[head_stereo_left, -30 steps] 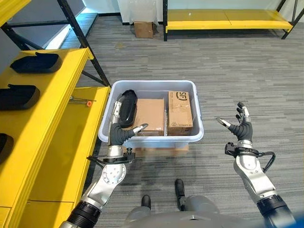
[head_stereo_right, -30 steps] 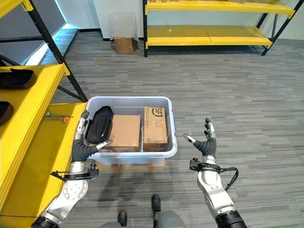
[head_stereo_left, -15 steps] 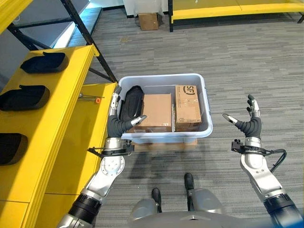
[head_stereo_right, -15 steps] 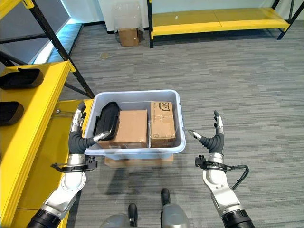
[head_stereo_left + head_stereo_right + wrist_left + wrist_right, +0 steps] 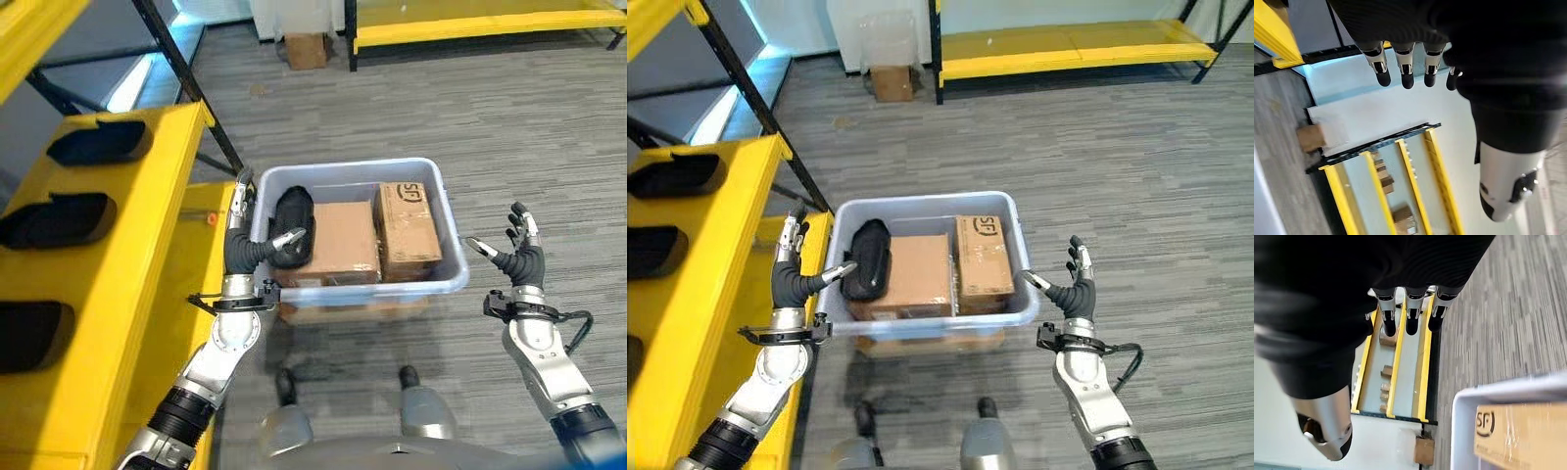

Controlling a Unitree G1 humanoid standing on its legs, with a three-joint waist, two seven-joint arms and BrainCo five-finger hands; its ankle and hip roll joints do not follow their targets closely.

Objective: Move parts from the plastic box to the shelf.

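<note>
- The plastic box [image 5: 446,284], pale grey-blue, sat on the grey striped floor [image 5: 509,137] straight ahead, resting on a low brown piece that showed under its near wall.
- Inside, at the left end, one black part [image 5: 293,226] lay lengthwise, right against a wide cardboard box [image 5: 338,242] in the middle.
- A narrower cardboard box [image 5: 409,230] filled the right end, a narrow gap from the wide one.
- The left hand [image 5: 241,249] stood at the box's left near corner, fingers straight and pointing away, thumb stretched over the rim toward the black part; it had hold of nothing.
- Whether the thumb tip touched the part, I couldn't tell.
- The left wrist view agreed: the fingers [image 5: 1406,69] ran out straight and bare.
- The right hand [image 5: 516,259] was up just beside the box's right near corner, apart from it, fingers spread wide, thumb aimed at the box, nothing in its grasp.
- In its own wrist view the fingers [image 5: 1411,313] showed straight, with the box's white rim and the narrower cardboard box alongside.
- On the left rose the yellow shelf [image 5: 171,186], and three more black parts lay along it: a far one [image 5: 98,143], a middle one [image 5: 56,218], a near one [image 5: 31,335].
- Far off, a small brown carton [image 5: 306,49] stood on the floor beside a low yellow rack [image 5: 470,27].
</note>
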